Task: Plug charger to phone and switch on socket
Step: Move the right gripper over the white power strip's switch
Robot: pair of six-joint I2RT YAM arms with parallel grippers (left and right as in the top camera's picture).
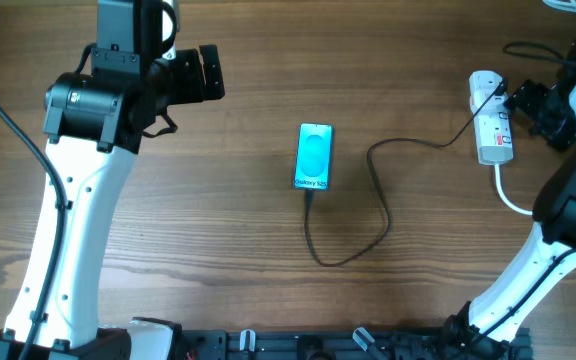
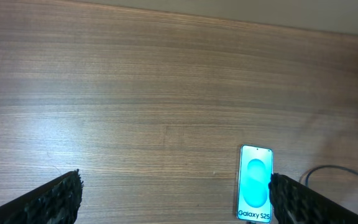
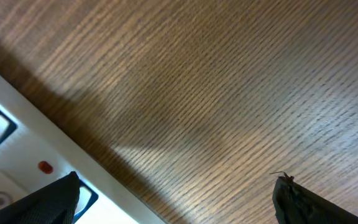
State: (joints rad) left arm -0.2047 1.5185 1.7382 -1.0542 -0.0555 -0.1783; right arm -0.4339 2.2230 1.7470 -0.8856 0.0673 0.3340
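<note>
Overhead, left claw and right claw both gape empty, the charger perhaps unseated at the phone; left wrist: phone far below the raised claw, out of reach; right wrist: socket under the claw's edge, liable to skid.

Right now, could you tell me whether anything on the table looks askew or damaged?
Nothing stands out. The phone lies flat with its screen lit, and the black cable runs in a loose loop from the phone's near end toward the power strip. No damage shows.
</note>
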